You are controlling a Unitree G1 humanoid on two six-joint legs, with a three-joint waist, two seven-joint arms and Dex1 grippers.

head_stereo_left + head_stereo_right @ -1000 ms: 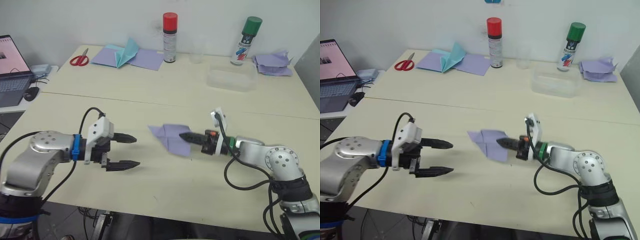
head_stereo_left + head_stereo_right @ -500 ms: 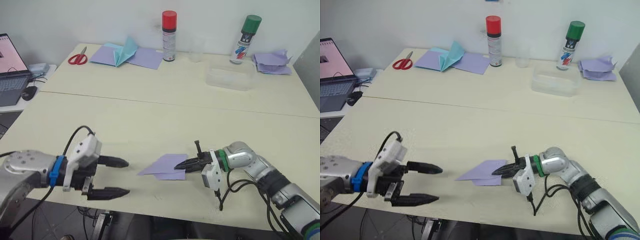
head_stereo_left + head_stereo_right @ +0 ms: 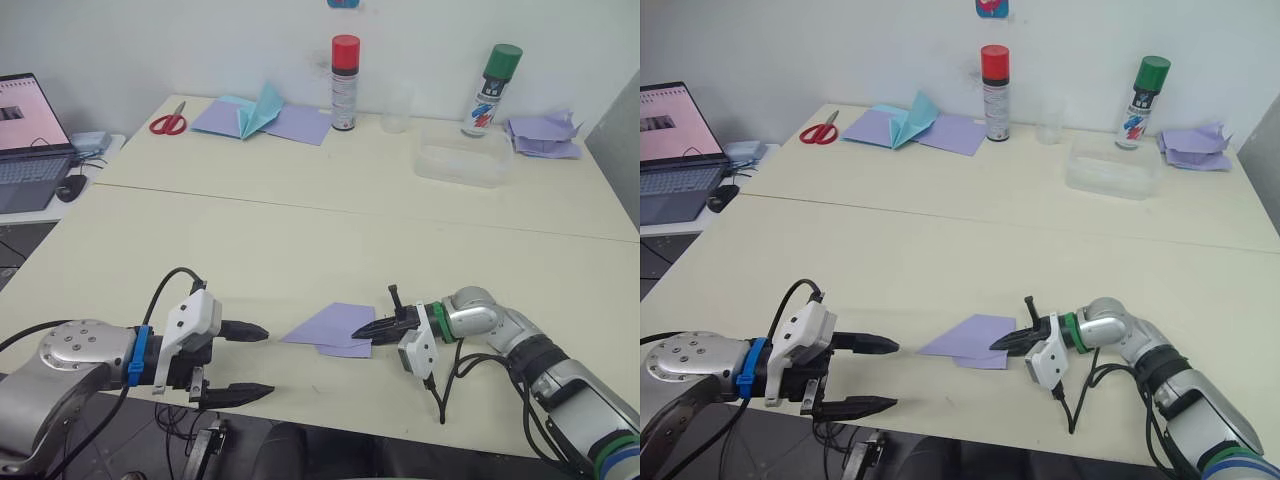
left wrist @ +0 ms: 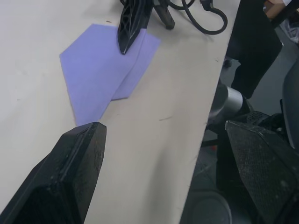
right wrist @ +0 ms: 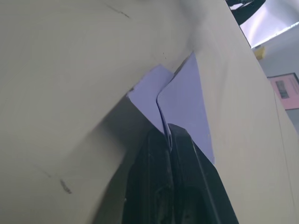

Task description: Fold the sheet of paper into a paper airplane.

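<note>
Paper airplane (image 3: 330, 328) lies on the bench (image 3: 330, 240) near the front edge, btwn the two grippers. Right gripper (image 3: 366, 329) is at its right end, pinched on a fold; left gripper (image 3: 255, 363) sits to its left, apart from it. Along the back edge, left to right: scissors (image 3: 168, 122), flat sheets w/ a peaked piece (image 3: 262, 112) on them, spray can (image 3: 344, 82), cup (image 3: 396, 108), 2nd spray can (image 3: 494, 89), heap of papers (image 3: 545, 133). Tray (image 3: 463, 161) sits in front of the 2nd can. Laptop (image 3: 30, 135) is off the bench's left end.
</note>
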